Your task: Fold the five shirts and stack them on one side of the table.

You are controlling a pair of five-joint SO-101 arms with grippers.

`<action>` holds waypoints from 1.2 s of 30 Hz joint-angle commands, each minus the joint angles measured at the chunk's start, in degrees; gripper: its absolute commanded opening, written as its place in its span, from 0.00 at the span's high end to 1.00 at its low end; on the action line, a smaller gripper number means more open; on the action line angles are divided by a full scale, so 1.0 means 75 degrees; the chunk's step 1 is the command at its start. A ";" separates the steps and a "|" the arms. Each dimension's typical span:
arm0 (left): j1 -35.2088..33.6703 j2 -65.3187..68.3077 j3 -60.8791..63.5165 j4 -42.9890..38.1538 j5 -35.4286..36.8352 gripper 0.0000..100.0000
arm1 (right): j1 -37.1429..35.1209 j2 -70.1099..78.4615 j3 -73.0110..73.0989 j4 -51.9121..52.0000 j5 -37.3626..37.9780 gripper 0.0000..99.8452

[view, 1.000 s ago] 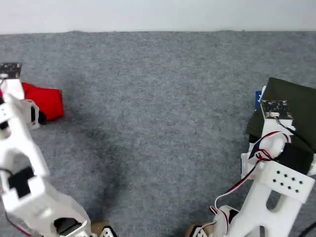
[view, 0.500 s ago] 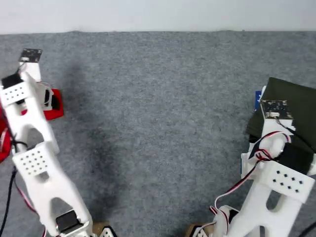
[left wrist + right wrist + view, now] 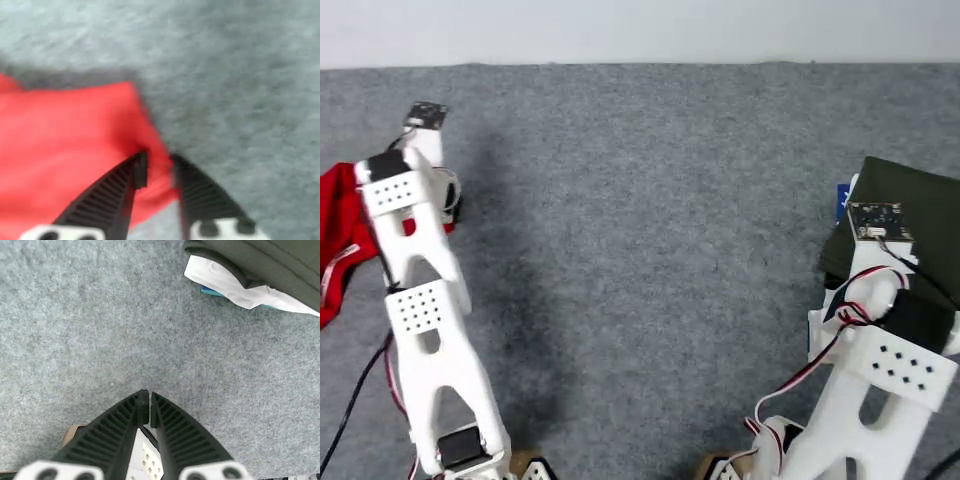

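Left gripper (image 3: 156, 161): fingers nearly together, pinching a corner of the crumpled red cloth shirt (image 3: 65, 150), which lies at the left side of the grey felt table (image 3: 650, 200). Risk: the bite looks thin, perhaps a single layer, so a pull may slip it free or drag the shirt bunched. Left arm (image 3: 420, 300) extended forward, wrist tipped down. Right gripper (image 3: 150, 396): closed, empty, near the dark green folded shirt (image 3: 910, 205) topping the right-side stack.
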 commanded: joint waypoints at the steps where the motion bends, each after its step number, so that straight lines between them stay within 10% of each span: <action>1: 0.0211 0.0082 -0.0920 0.0481 -0.0328 0.99 | -0.0041 -0.0135 -0.0047 0.0311 -0.0059 0.99; 18: 0.1993 -0.2485 0.1061 0.0668 -0.0023 0.99 | -0.0029 -0.0135 -0.0047 0.0311 -0.0059 0.99; 36: 0.6998 -0.7080 0.6136 0.0621 -0.0047 0.99 | -0.0029 -0.0135 -0.0047 0.0311 -0.0047 0.99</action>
